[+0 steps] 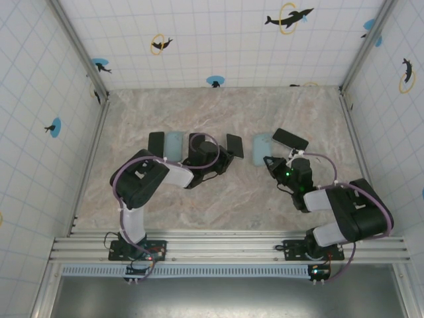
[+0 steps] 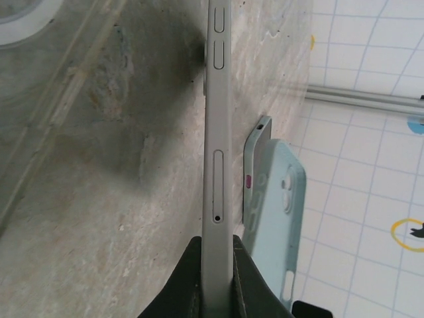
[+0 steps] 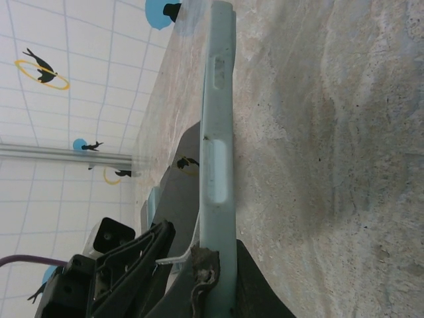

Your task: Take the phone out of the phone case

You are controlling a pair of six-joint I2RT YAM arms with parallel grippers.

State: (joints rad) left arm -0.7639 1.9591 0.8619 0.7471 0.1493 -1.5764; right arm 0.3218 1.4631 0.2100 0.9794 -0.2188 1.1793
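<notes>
Apparently already freed, the phone [image 2: 216, 132] stood clamped edge-on in the left gripper [image 2: 216, 273], just beside the pale-blue phone case [image 3: 217, 132] clamped in the right gripper [image 3: 222, 278]; setting both down on the table [image 1: 218, 205] remained.

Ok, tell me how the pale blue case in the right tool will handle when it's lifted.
The pale blue case probably flexes: its wall looks thin, with moulded button bumps suggesting soft rubbery material. Light if empty; edge-on, I cannot tell. The right tool pinches one end only, so the far end may droop or twist.
</notes>
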